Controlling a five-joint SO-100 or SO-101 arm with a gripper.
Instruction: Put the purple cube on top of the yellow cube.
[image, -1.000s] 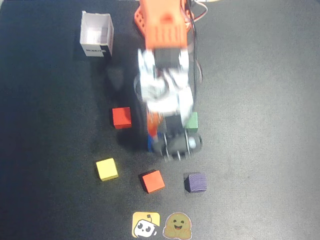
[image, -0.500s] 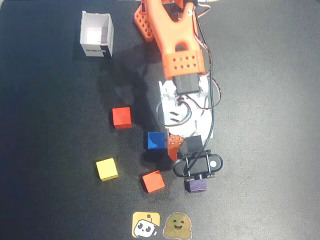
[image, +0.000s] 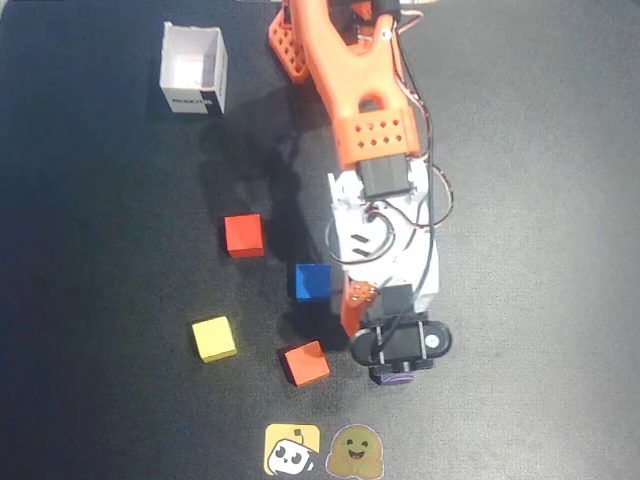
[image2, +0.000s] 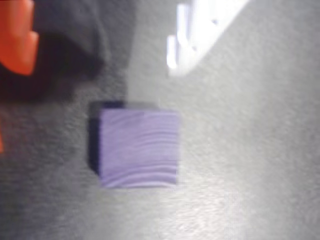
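The purple cube (image2: 137, 147) fills the middle of the wrist view, lying flat on the dark mat with its striped grain showing. My gripper (image2: 100, 67) hangs just above it, open: an orange finger (image2: 17, 37) at the left, a blurred white finger (image2: 182, 40) at the right, and nothing between them. In the overhead view the gripper (image: 382, 338) and its camera cover the purple cube (image: 400, 378) except for a sliver at the bottom. The yellow cube (image: 214, 338) sits apart on the mat, well to the left.
An orange cube (image: 305, 362) lies between the yellow cube and my gripper. A blue cube (image: 313, 281) sits close beside the arm's left, a red cube (image: 243, 235) further up-left. A white open box (image: 193, 70) stands at top left. Two stickers (image: 292, 449) mark the bottom edge.
The arm has stretched down the overhead view and shifted right, coming over the purple cube. The blue cube has come into sight; a green cube beside the arm is now hidden.
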